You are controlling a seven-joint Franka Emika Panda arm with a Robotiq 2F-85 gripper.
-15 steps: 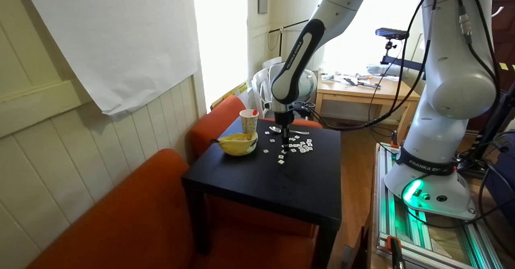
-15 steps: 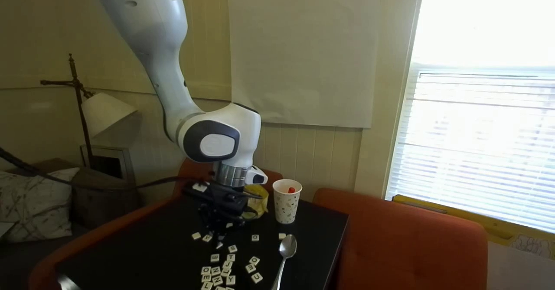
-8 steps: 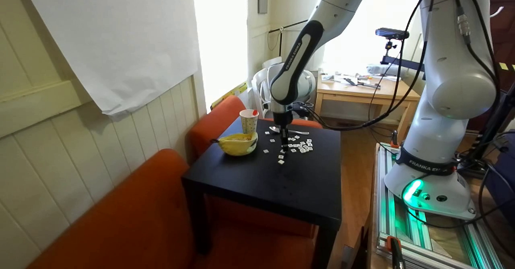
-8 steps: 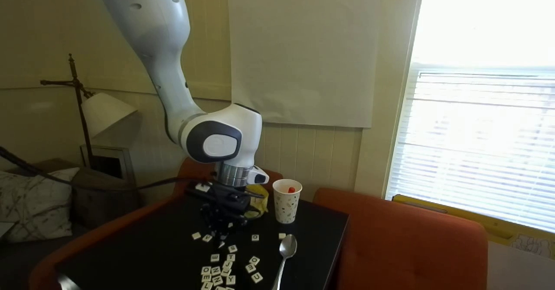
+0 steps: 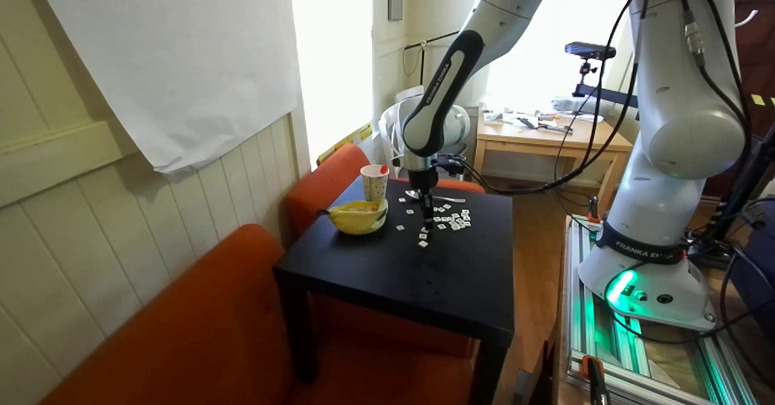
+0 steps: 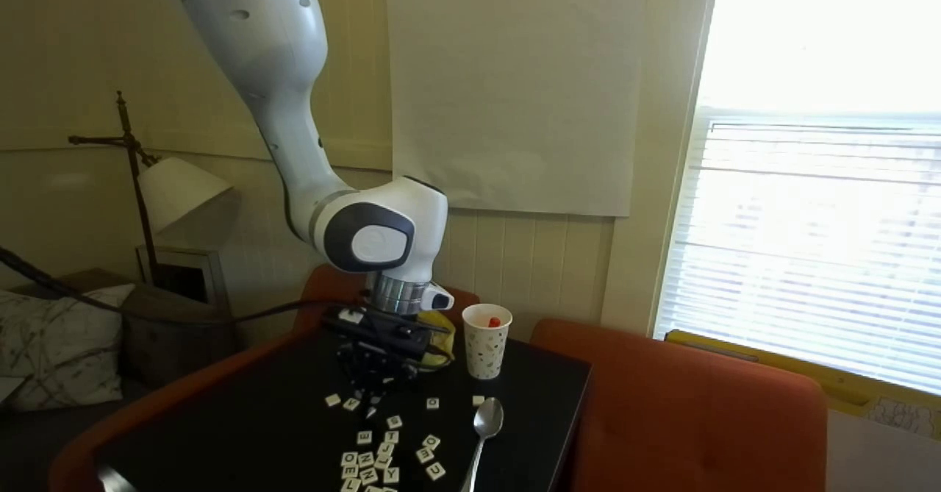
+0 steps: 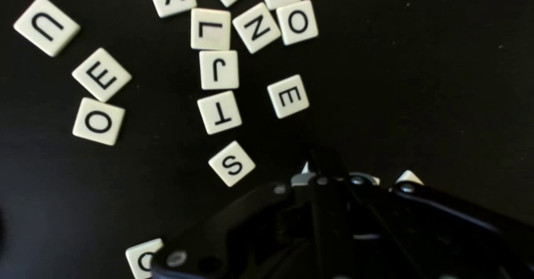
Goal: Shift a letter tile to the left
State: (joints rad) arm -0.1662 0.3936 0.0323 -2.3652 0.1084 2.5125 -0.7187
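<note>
Dark surface [image 5: 460, 278]. Hand [image 5: 429, 226] fully closed, shifted slightly since a second ago toward the edge where a yellow bowl [image 5: 357, 220] is set, contents not made out. Patterned cup [image 6: 485, 348] beside it; red item [image 6: 494, 322] contained. Mid-surface, letter tile [image 7: 306, 169] partly hidden by the hand; contact cannot be told.

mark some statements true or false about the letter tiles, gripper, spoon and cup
The J tile sits between the L tile and the T tile. True.
The gripper stands wide open. False: the gripper is shut.
The U tile lies face down. False: the U tile shows its letter.
The cup stands upright, with something red in it. True.
The spoon stands in the cup. False: the spoon lies on the table.
The S tile lies apart from the T tile. True.
</note>
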